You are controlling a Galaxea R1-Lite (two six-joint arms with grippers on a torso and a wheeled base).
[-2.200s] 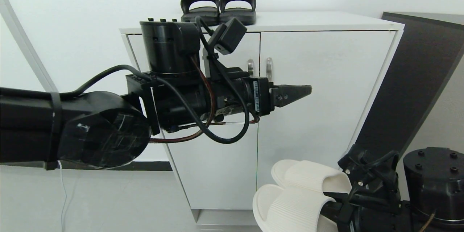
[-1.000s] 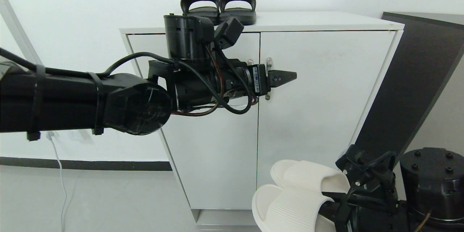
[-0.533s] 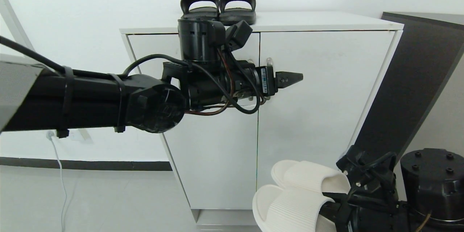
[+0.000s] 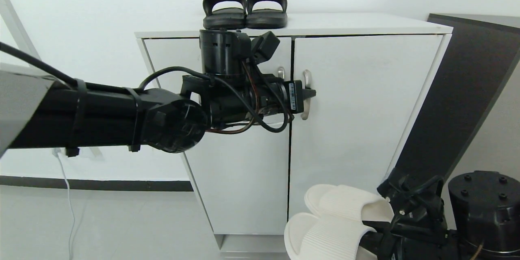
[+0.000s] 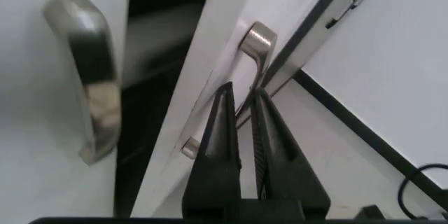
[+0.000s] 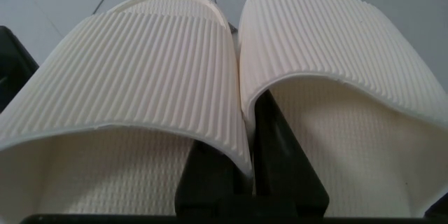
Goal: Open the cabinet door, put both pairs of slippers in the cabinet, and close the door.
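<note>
A white two-door cabinet stands ahead. Its right door is ajar, with a thin dark gap along its inner edge. My left gripper is shut on the right door's metal handle, at mid height of the handle. The left door's handle sits beside it, across the gap. A pair of black slippers rests on the cabinet top. Low at the right, my right gripper is shut on the pair of white slippers, pinching their two inner strap edges together.
A dark panel leans against the wall right of the cabinet. A white cable hangs down to the floor at the left. Bare floor lies in front of the cabinet and to its left.
My left arm dipped slightly and went to the right door's handle, and the gripper has just shut on it. The right door has opened a crack. The right arm sank slightly.
</note>
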